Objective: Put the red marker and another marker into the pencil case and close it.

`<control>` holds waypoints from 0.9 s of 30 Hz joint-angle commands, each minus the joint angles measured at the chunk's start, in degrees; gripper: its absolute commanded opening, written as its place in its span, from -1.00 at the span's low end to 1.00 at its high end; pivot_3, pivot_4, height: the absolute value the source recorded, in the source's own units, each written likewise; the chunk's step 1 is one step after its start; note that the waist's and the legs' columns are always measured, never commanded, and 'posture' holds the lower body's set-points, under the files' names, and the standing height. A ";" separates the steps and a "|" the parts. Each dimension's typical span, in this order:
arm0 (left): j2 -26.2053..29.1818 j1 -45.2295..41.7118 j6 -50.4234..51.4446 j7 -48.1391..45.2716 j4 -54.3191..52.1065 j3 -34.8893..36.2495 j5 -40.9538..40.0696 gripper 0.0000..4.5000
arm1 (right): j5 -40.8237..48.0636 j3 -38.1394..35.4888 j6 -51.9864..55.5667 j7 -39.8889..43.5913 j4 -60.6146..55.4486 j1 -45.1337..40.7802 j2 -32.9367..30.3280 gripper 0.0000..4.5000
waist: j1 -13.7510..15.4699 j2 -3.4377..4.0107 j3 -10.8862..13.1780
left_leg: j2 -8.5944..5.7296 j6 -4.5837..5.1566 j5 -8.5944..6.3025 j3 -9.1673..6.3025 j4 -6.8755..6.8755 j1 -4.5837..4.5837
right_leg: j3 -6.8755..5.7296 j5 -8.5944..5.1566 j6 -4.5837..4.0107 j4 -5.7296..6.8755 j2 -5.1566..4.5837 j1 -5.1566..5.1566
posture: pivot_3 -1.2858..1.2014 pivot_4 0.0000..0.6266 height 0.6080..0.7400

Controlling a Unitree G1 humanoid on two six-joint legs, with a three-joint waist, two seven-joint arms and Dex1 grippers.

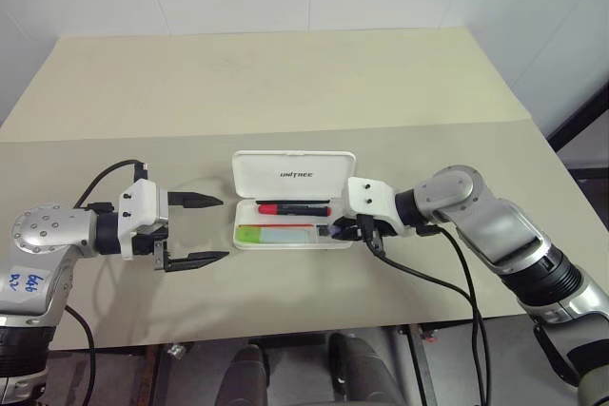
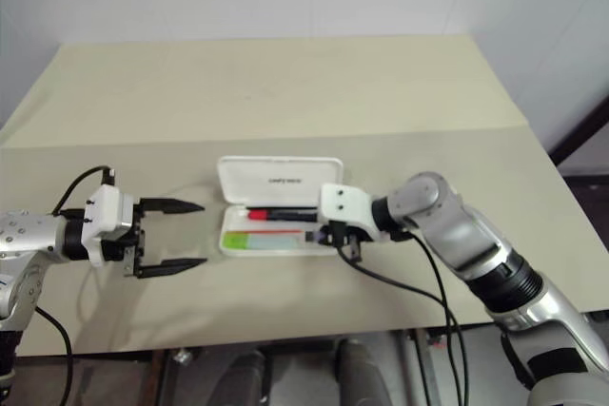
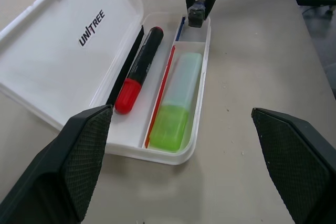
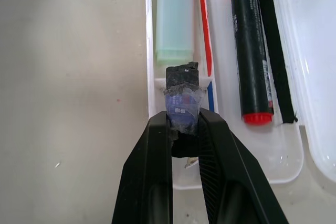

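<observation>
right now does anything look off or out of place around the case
One thing: the right gripper is pinching a small dark eraser-like block over the end of the pencil case. It is worn and not a marker. The red marker and green marker lie neatly inside, lid open.

A: Pencil case (image 3: 63, 51): white hard plastic, glossy, smooth. Red marker (image 3: 137, 72): black matt barrel, shiny red cap.

B: Green marker (image 3: 177, 103): translucent plastic, satin. Table (image 1: 285, 83): beige, matt, faintly scuffed. Left gripper (image 3: 178, 171) fingers (image 3: 79, 150): black, cross-hatched rubbery pads.
</observation>
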 commanded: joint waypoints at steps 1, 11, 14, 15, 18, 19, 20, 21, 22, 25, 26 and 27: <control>1.11 0.36 0.24 0.65 -1.76 2.28 -1.07 1.00 | -0.98 0.22 -0.46 0.59 -0.32 -1.39 0.59 -0.69 | 0.00 0.00 0.00 | 0.00 0.00 0.00 0.00 0.00 0.00 | 0.00 -0.01 -0.01 0.00 0.00 0.00 | 0.03 -0.52 1.00; 1.21 -0.54 -0.01 0.87 -1.23 1.99 -0.88 1.00 | -2.49 -1.14 -2.49 1.66 2.01 -2.40 0.33 0.85 | -0.01 0.00 0.00 | 0.00 0.00 0.00 0.00 0.00 0.00 | 0.00 -0.02 -0.04 0.00 0.00 0.00 | 0.03 -0.52 1.00; 1.05 -0.75 -0.02 1.02 -1.18 1.95 -0.96 1.00 | 0.68 -4.73 -4.41 3.08 2.85 -2.76 0.69 0.99 | -0.07 0.01 0.00 | 0.00 0.00 0.00 0.00 0.00 0.00 | 0.00 -0.02 -0.04 0.00 0.00 0.00 | 0.03 -0.52 1.00; 1.02 -0.78 -0.01 1.06 -1.18 1.99 -1.02 1.00 | 1.79 -5.85 -5.57 3.73 3.10 -2.51 0.85 0.99 | -0.03 0.00 0.00 | 0.00 0.00 0.00 0.00 -0.01 0.00 | 0.00 -0.01 -0.02 0.00 0.00 0.00 | 0.03 -0.52 1.00; 0.96 -0.77 0.44 1.30 -1.08 2.47 -1.52 1.00 | 6.05 -10.44 -13.31 7.60 3.98 0.05 0.44 0.99 | 0.01 0.00 0.00 | 0.00 0.00 0.00 0.00 -0.02 0.00 | 0.00 0.01 0.02 0.00 0.00 0.00 | 0.03 -0.52 1.00; 0.88 -0.83 0.95 1.53 -1.08 2.81 -1.98 1.00 | 8.49 -13.10 -14.77 8.51 4.29 1.37 0.60 0.99 | 0.01 0.00 0.00 | 0.00 0.00 -0.01 0.00 -0.04 0.00 | -0.01 0.01 0.03 -0.02 0.00 0.01 | 0.03 -0.52 1.00; 0.91 -0.90 1.58 1.70 -1.08 3.05 -2.34 1.00 | 10.90 -15.62 -15.48 9.23 4.53 2.53 0.85 0.99 | 0.03 0.00 0.01 | 0.00 0.00 -0.02 0.00 -0.04 0.01 | -0.01 0.02 0.05 -0.02 0.00 0.02 | 0.03 -0.52 1.00; 0.80 -1.13 2.33 2.16 -1.08 3.37 -2.75 1.00 | 13.24 -17.91 -15.52 9.74 4.71 3.51 1.08 0.99 | 0.17 -0.01 0.01 | 0.00 0.01 -0.03 0.00 -0.04 0.00 | -0.02 0.03 0.06 -0.02 0.00 0.02 | 0.03 -0.52 1.00; 0.53 -1.58 3.36 2.84 -1.06 3.91 -3.55 1.00 | 15.47 -20.68 -16.47 9.09 4.93 4.46 2.14 0.99 | 0.16 -0.01 0.01 | 0.00 0.01 -0.03 -0.01 -0.04 -0.01 | -0.03 0.10 0.20 -0.02 0.00 0.03 | 0.03 -0.52 1.00; 0.14 -2.70 5.30 3.67 -0.67 5.32 -5.69 1.00 | 21.47 -26.29 -15.82 8.75 4.11 6.07 3.31 0.99 | 0.11 -0.01 0.01 | 0.00 0.01 -0.04 -0.02 -0.01 0.00 | -0.03 0.18 0.33 -0.02 0.00 0.06 | 0.03 -0.52 1.00; 0.17 -2.87 5.57 3.54 -0.42 5.66 -6.30 0.92 | 23.87 -27.91 -13.90 8.40 3.39 6.16 3.26 1.00 | 0.10 -0.01 0.01 | 0.00 0.01 -0.04 -0.02 -0.01 0.01 | -0.02 0.20 0.37 -0.01 0.00 0.06 | 0.03 -0.52 1.00; 0.22 -2.90 5.66 3.30 -0.11 5.99 -6.68 0.82 | 25.45 -28.82 -12.54 7.88 2.77 6.21 3.30 1.00 | 0.03 0.00 0.02 | 0.00 0.01 -0.04 -0.02 0.00 0.04 | -0.03 0.20 0.37 -0.01 0.00 0.09 | 0.03 -0.52 1.00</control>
